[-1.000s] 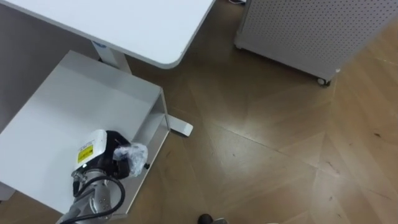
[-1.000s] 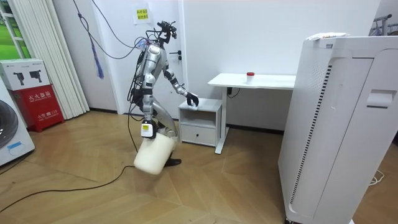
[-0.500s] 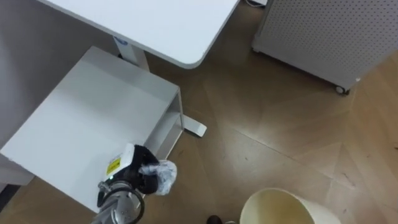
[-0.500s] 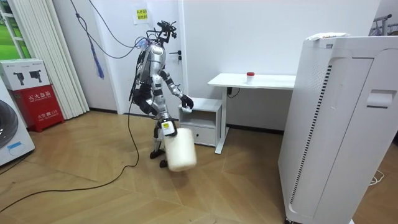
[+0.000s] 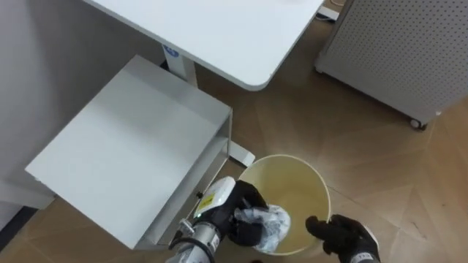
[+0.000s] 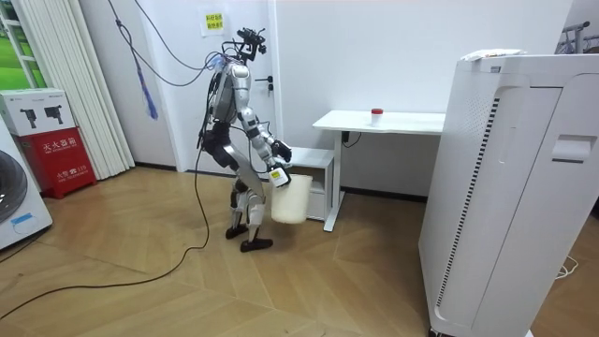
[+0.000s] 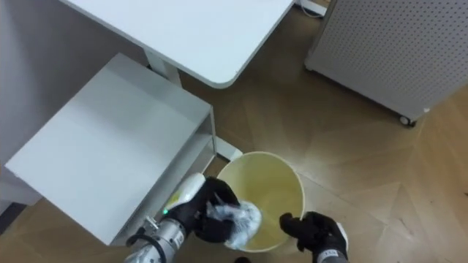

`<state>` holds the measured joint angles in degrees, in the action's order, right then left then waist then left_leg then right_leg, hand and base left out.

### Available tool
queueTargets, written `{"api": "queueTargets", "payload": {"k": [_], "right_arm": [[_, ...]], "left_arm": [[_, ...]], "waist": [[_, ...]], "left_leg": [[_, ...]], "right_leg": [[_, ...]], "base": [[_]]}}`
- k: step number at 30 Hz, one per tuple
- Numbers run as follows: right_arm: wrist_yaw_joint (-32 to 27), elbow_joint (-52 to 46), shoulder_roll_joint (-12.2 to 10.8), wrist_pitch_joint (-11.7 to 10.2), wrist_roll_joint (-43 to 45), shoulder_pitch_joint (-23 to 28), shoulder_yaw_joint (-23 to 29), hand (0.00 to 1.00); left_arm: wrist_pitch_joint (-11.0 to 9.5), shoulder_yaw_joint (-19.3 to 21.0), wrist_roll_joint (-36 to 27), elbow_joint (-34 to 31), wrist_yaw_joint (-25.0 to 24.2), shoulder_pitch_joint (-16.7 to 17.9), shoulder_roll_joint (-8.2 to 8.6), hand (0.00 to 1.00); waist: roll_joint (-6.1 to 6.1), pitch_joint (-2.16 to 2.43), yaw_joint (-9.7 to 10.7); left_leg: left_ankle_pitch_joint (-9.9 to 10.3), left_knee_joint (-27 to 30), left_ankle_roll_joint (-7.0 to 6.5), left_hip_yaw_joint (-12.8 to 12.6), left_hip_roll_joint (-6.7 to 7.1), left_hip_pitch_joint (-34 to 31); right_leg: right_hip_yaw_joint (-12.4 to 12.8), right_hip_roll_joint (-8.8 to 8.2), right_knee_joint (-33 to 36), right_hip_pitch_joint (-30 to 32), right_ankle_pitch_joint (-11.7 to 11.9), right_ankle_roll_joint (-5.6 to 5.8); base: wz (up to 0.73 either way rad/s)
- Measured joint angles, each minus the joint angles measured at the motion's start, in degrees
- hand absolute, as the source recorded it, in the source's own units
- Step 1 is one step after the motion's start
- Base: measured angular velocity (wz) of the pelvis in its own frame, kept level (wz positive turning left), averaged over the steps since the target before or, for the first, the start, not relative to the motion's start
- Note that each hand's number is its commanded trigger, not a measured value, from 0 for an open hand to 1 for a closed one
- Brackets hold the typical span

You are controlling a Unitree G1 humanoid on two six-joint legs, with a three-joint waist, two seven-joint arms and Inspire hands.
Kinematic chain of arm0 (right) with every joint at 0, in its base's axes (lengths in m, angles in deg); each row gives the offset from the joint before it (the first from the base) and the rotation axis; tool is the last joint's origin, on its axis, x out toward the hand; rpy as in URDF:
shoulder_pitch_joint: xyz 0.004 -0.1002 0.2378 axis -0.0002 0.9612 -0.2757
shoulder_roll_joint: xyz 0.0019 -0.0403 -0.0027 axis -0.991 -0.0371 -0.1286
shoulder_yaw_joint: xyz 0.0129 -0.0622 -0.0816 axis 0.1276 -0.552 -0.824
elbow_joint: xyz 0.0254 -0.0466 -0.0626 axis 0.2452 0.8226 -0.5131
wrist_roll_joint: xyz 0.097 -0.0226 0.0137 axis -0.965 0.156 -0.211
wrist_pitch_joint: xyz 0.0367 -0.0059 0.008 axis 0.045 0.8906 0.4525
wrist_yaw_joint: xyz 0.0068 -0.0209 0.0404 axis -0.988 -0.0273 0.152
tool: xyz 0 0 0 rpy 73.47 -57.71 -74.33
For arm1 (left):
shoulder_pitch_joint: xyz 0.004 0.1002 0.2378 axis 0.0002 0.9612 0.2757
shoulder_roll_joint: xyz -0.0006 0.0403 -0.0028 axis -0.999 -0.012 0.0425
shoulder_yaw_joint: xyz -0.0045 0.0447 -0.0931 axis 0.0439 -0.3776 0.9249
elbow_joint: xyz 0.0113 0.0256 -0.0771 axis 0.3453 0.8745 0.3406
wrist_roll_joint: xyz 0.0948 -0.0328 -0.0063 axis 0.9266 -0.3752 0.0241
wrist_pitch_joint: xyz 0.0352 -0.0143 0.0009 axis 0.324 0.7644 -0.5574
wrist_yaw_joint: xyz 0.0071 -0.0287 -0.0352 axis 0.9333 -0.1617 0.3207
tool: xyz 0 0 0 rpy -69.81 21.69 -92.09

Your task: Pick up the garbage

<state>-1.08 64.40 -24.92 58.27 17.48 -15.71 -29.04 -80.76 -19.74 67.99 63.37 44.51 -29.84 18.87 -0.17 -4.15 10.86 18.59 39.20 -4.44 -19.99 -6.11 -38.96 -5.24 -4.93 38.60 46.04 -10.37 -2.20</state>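
Observation:
My left hand (image 5: 238, 217) is shut on a crumpled piece of clear plastic garbage (image 5: 265, 224), held over the near rim of a pale yellow bin (image 5: 307, 183). The same wad (image 7: 238, 220) shows in the right eye view, above the bin (image 7: 281, 179). My right hand (image 5: 344, 234) grips the bin's near right rim and holds it up in front of me. In the room view I stand beside a low white cabinet (image 6: 314, 159) with the bin (image 6: 290, 198) raised at knee height.
The white cabinet top (image 5: 131, 153) lies at the left, its front edge close to the bin. A white desk (image 5: 219, 29) stands above it. A perforated white appliance on wheels (image 5: 409, 51) stands at the upper right. Wooden floor (image 5: 365, 153) lies open between them.
My right hand swung the bin in front of me. My left hand carried the plastic wad off the cabinet top to over the bin. The view shifted.

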Motion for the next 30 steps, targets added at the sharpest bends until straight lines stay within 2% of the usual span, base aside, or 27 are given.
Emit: {"api": "queueTargets", "payload": {"k": [7,8,9,23,28,30], "right_arm": [[0.5,-0.13,-0.17,0.11,2.75,-0.02,-1.93,1.0],[0.54,-0.13,-0.17,0.11,3.12,-0.03,-1.93,1.0],[0.55,-0.13,-0.18,0.11,3.41,-0.02,-1.93,1.0],[0.3,-0.73,0.02,-0.01,3.81,0.8,-2.05,1.0],[0.34,-1.63,0.14,-0.48,3.82,2.83,-2.03,1.0],[0.35,-1.62,0.14,-0.48,3.82,3.84,-2.06,1.0]], "left_arm": [[0.01,-2.2,0.08,0.01,-2.46,0.39,-0.02,1.0],[0.01,-2.25,0.08,0.01,-3.12,0.41,0.11,0.72],[0.01,-2.24,0.15,0.01,-3.42,0.4,0.2,0.0],[0.01,-2.01,2.28,0.0,-3.93,0.32,0.43,0.0],[0.02,-1.84,2.32,-0.03,-3.48,0.32,0.41,0.0],[0.01,-1.74,2.29,-0.09,-3.06,0.33,0.41,0.0]], "waist": [[0.48,0.0,-0.06],[0.48,0.0,-0.02],[0.48,0.0,0.0],[0.04,0.25,-0.24],[-0.53,0.61,-0.33],[-1.12,0.97,-0.37]], "left_leg": [[0.02,0.01,-0.13,-0.1,0.48,0.11],[-0.01,-0.07,-0.17,-0.1,0.57,0.16],[-0.01,-0.06,-0.18,-0.1,0.58,0.2],[0.02,-0.56,-0.21,-0.29,0.34,0.47],[0.02,-0.64,-0.2,-0.4,0.28,0.55],[0.02,-0.65,-0.2,-0.43,0.05,0.56]], "right_leg": [[0.13,-0.36,-0.19,0.07,-0.13,0.38],[0.2,-0.4,-0.15,0.09,-0.14,0.39],[0.26,-0.4,-0.1,0.09,-0.12,0.41],[0.32,-0.18,0.05,0.03,-0.06,0.38],[0.31,-0.09,-0.08,-0.03,-0.01,0.31],[0.23,0.07,-0.49,-0.24,0.19,0.2]], "base": [[0.0],[0.0],[0.0],[0.0],[0.0],[-0.02]]}}
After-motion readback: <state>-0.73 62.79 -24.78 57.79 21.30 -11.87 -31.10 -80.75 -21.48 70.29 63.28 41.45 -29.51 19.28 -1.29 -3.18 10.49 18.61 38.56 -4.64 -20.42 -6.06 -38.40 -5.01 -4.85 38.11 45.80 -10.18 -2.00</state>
